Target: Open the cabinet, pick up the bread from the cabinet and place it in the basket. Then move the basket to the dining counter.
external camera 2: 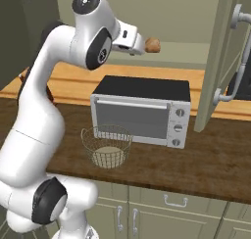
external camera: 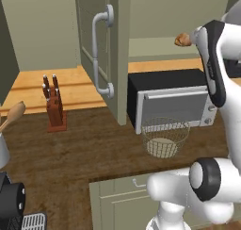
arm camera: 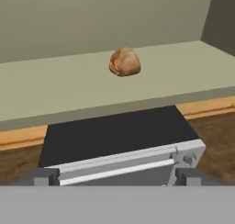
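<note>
Your hand [arm camera: 117, 176] is spread wide and holds nothing, aimed at the bread [arm camera: 124, 62], which sits on the cabinet [external camera: 104, 50] shelf well back from its front edge. The basket [external camera 2: 106, 146] stands on the worktop [external camera 2: 206, 164] just in front of the microwave [external camera 2: 142, 110], near the front edge.

We see the cabinet [external camera: 120, 45] in sage green, its open door carrying a pale grey metal handle [external camera: 101, 54]. The bread [arm camera: 124, 62] is golden brown with darker mottling, resting on a shelf [arm camera: 69, 90] of the same muted green. The basket [external camera 2: 107, 146] is thin grey wire mesh over a pale beige bottom. Under it, the worktop [external camera: 75, 153] shows dark brown wood grain, while the ledge [external camera: 70, 85] behind is light orange wood. The microwave [external camera 2: 142, 110] has a black top and a silver-grey front with a dark window. The knife block [external camera: 55, 112] is reddish brown. Our arm [external camera 2: 39, 115] is white with dark joints, and the fingers [arm camera: 43, 176] look dark grey.
</note>
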You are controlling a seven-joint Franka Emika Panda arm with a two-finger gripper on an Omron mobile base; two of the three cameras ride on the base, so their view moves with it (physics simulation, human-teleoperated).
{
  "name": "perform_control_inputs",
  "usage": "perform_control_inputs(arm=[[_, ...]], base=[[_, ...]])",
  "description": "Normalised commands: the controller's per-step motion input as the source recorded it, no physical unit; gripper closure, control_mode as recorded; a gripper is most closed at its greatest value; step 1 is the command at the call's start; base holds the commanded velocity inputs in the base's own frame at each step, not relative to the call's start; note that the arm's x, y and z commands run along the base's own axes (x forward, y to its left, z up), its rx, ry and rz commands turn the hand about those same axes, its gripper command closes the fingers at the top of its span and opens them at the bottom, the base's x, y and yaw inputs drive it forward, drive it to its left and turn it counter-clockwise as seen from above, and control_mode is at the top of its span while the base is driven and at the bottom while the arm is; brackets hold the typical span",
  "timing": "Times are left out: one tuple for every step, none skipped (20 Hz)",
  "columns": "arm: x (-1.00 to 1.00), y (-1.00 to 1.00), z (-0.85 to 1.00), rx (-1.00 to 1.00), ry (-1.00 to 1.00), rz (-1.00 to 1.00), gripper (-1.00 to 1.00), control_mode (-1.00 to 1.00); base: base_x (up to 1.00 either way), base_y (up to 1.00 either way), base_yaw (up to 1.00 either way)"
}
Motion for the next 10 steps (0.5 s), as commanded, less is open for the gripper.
perform_control_inputs(arm=[[0.91,-0.01,0.0,0.0,-0.04,0.13,-1.0,-1.0],[0.89,-0.04,0.0,0.0,-0.01,0.09,-1.0,-1.0],[0.78,-0.08,0.0,0.0,0.0,0.05,-1.0,-1.0],[0.71,-0.04,0.0,0.0,0.0,0.0,-1.0,-1.0],[0.76,-0.02,0.0,0.0,0.0,0.0,-1.0,-1.0],[0.84,-0.02,0.0,0.0,0.01,0.0,-1.0,-1.0],[0.79,-0.07,0.0,0.0,0.01,0.0,-1.0,-1.0],[0.81,-0.16,0.0,0.0,0.04,0.0,-1.0,-1.0],[0.81,-0.21,0.0,0.0,0.03,0.0,-1.0,-1.0],[0.8,-0.26,0.0,0.0,0.03,0.0,-1.0,-1.0]], base=[[0.0,0.0,0.0],[0.0,0.0,0.0],[0.0,0.0,0.0],[0.0,0.0,0.0],[0.0,0.0,0.0],[0.0,0.0,0.0],[0.0,0.0,0.0],[0.0,0.0,0.0],[0.0,0.0,0.0],[0.0,0.0,0.0]])
